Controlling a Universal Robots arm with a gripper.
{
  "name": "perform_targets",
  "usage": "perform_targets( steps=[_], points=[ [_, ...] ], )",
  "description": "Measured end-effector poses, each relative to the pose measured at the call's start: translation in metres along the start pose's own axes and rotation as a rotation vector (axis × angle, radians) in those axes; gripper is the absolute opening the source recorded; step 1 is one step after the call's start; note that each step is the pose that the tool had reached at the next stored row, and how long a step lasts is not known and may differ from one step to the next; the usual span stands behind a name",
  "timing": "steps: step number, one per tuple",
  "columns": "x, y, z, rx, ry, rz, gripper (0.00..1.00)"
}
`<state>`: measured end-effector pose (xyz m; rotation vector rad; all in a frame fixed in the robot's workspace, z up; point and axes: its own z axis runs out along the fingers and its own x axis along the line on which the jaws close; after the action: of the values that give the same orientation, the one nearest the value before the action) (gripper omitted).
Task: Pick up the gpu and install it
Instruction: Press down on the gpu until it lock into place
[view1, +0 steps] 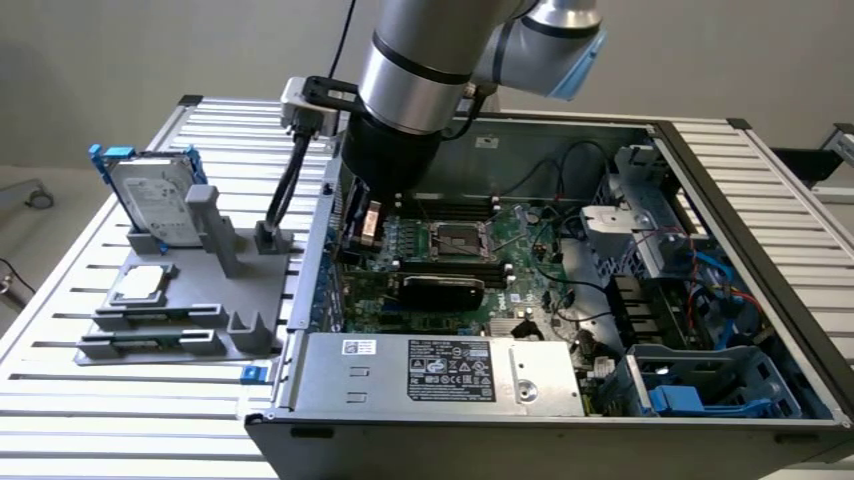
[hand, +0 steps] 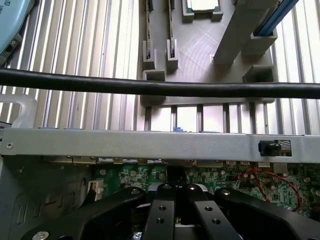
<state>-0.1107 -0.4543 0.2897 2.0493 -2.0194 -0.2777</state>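
Note:
The gpu (view1: 442, 289), a small card with a black rounded-corner cover, stands edge-down on the green motherboard (view1: 534, 250) inside the open computer case (view1: 694, 180), just below the processor socket. My gripper (view1: 366, 240) is down inside the case by its wall on the exterior view's left, above the card's end on that side. In the wrist view the gripper (hand: 174, 192) is shut, its black fingers (hand: 161, 210) pressed together over the board. A thin dark sliver shows at the tips; I cannot tell what it is or whether the fingers touch the card.
A grey holder (view1: 200, 300) on the slatted table at the exterior view's left carries a silver hard drive (view1: 150, 200) with blue rails and a square processor chip (view1: 140, 285). A power supply (view1: 441, 370) fills the case's front. A black cable (hand: 150, 87) crosses above the case wall (hand: 150, 145).

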Motion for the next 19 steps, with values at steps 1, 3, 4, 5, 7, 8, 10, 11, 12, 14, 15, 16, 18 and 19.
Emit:
perform_targets(
  steps=[1, 3, 4, 5, 7, 8, 10, 11, 12, 14, 15, 16, 18, 19],
  points=[
    [-0.0002, 0.0, 0.0, 0.0, 0.0001, 0.0, 0.11],
    [-0.0009, 0.0, 0.0, -0.0003, 0.0006, 0.001, 0.11],
    [-0.0014, 0.0, -0.0001, -0.0003, 0.0007, 0.001, 0.11],
    [-0.0019, 0.0, -0.0001, -0.0005, 0.0009, 0.002, 0.11],
    [-0.0027, 0.0, -0.0002, -0.0008, 0.0011, 0.002, 0.11],
    [-0.003, -0.0001, -0.0003, -0.0011, 0.0011, 0.003, 0.11],
    [-0.0035, 0.0, -0.0003, -0.0015, 0.0011, 0.004, 0.11],
    [-0.0038, 0.0, -0.0003, -0.0017, 0.0011, 0.005, 0.11],
    [-0.0039, 0.0, -0.0003, -0.0019, 0.0012, 0.005, 0.11],
    [-0.0041, 0.0, -0.0004, -0.0027, 0.0012, 0.008, 0.11],
    [-0.0042, 0.0, -0.0005, -0.0029, 0.0011, 0.009, 0.11],
    [-0.0044, 0.0, -0.0005, -0.0031, 0.0009, 0.011, 0.11],
    [-0.0047, 0.0, -0.0004, -0.0032, 0.0002, 0.013, 0.11],
    [-0.0049, 0.0, -0.0004, -0.0032, -0.0001, 0.015, 0.11]
  ],
)
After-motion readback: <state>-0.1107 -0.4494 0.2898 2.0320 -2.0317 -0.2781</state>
